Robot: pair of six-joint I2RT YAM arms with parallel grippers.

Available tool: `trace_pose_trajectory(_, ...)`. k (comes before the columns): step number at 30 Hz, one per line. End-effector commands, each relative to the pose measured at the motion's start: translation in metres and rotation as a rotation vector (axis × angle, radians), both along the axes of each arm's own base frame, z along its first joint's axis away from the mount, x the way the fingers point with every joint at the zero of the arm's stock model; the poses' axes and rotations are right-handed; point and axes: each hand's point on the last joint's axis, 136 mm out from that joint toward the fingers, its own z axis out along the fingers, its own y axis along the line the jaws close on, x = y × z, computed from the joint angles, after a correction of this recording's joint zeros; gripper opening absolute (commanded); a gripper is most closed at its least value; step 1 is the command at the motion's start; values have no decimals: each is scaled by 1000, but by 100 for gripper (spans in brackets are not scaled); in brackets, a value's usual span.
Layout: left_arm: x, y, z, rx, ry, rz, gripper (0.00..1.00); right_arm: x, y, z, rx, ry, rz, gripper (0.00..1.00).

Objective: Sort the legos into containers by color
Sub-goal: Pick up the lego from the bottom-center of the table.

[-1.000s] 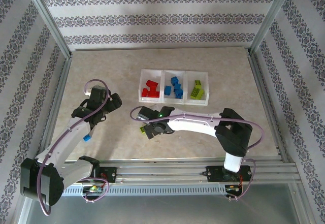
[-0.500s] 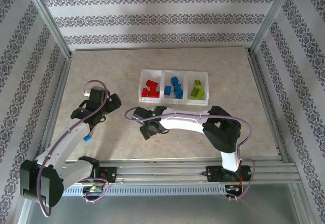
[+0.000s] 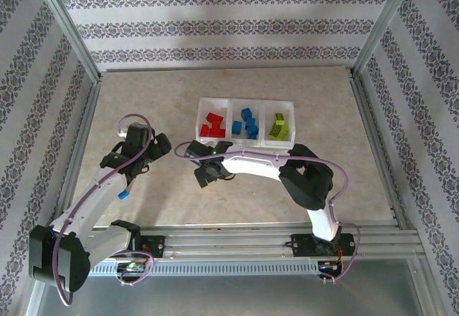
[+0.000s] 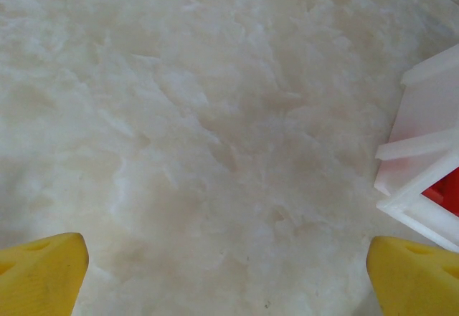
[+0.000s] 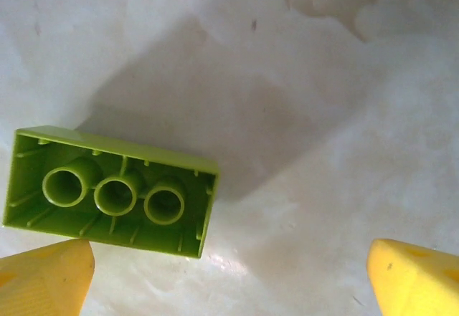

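The right tool [image 5: 229, 280] hangs released, fingers [image 5: 43, 276] spread wide, above a lime green lego [image 5: 111, 190] lying hollow side up on the surface [image 5: 323, 115], off-centre toward one finger. Light, stiff and slick, it looks best pinched across its long flat walls; the containers [image 3: 244, 102] sit just beyond, on the far side

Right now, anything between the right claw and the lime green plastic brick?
Nothing. In the right wrist view, a strip of bare pale marbled tabletop is all that separates the open right claw from the upturned lime green plastic brick.
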Motion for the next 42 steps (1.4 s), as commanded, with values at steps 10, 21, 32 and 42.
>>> trace_pose_trajectory(10, -1, 7, -3, -11, -2, 31, 100, 30, 24, -4, 23, -12, 38, 88)
trace_pose_trajectory(21, -2, 9, -2, -14, -7, 37, 100, 33, 44, -14, 67, 30, 71, 72)
trace_pose_trajectory(32, -3, 10, -5, -13, -3, 41, 100, 27, 49, -24, 86, 80, 76, 45)
trace_pose_trajectory(42, -5, 12, -6, -6, 5, 45, 100, 31, 35, 15, 123, 10, 37, 28)
